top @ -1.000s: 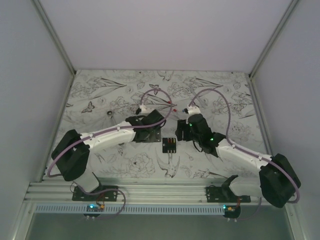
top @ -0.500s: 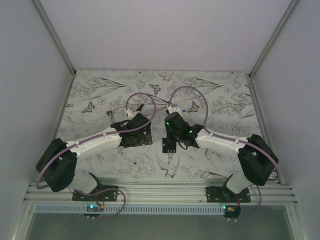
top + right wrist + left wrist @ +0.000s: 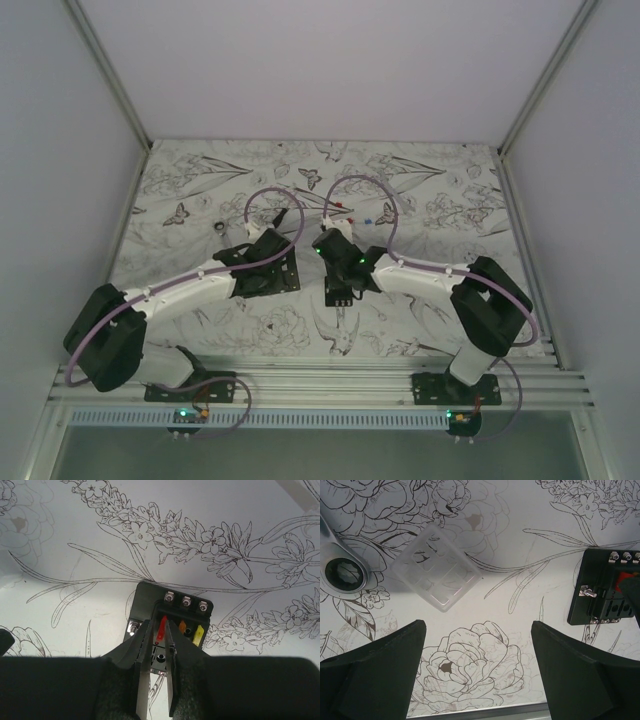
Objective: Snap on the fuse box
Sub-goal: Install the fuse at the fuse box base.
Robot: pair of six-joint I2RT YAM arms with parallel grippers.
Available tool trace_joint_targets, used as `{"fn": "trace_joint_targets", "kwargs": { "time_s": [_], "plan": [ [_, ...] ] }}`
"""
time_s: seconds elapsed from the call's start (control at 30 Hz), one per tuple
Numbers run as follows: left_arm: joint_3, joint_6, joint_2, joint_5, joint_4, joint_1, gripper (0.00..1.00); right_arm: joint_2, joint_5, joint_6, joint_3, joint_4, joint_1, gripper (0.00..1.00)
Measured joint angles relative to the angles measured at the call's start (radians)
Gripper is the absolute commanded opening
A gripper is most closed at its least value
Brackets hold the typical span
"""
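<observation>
**Item: fuse box assembly, cover not yet fitted**

1. Metal ring-headed tool point(image 3: 340, 572). It lies beyond and well to the left of the left fingers and is not touched.
2. Clear plastic cover point(image 3: 436, 569), square with moulded ribs. It lies flat on the flowered table point(image 3: 485, 525), just ahead of the left-hand finger and apart from it.
3. Left gripper point(image 3: 477, 630). The fingers are spread wide and released, with nothing between them but table.
4. Fuse box point(image 3: 147, 600), black. It sits on the table off to the right of the left fingers and directly under the right fingertips, with red point(image 3: 161, 627), orange point(image 3: 182, 626) and yellow point(image 3: 198, 635) fuses standing in their slots.
5. Right gripper point(image 3: 158, 639). The fingers are drawn narrow, one on each side of the red fuse. Whether they pinch it cannot be told.

**Step, as judged:** the right arm is tending or steadying the box, and the cover awaits pickup.

**Next move, as judged:** the left fingers advance to straddle the cover and close on its edges. The cover is then squared over the box and pressed evenly until it clicks, once the right fingers are out of the way.
</observation>
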Motion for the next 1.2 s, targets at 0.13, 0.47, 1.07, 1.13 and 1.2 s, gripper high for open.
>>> {"fn": "trace_joint_targets", "kwargs": {
  "time_s": [0.13,0.47,1.07,1.13,1.2],
  "plan": [
    [0.000,0.000,-0.001,0.003,0.004,0.000,0.90,0.000,0.013,0.007,0.000,-0.021,0.005,0.20],
    [0.000,0.000,-0.001,0.007,0.017,0.000,0.90,0.008,0.023,0.010,0.008,-0.048,0.007,0.04],
    [-0.002,-0.001,-0.001,0.022,0.023,0.000,0.90,0.090,-0.007,-0.021,0.087,-0.047,-0.004,0.00],
    [-0.005,-0.001,-0.001,0.023,0.023,0.000,0.90,0.087,-0.010,-0.027,0.085,-0.038,-0.005,0.00],
    [-0.006,-0.001,-0.001,0.023,0.023,0.000,0.91,0.076,-0.013,-0.042,0.075,-0.028,-0.005,0.01]
  ]
}}
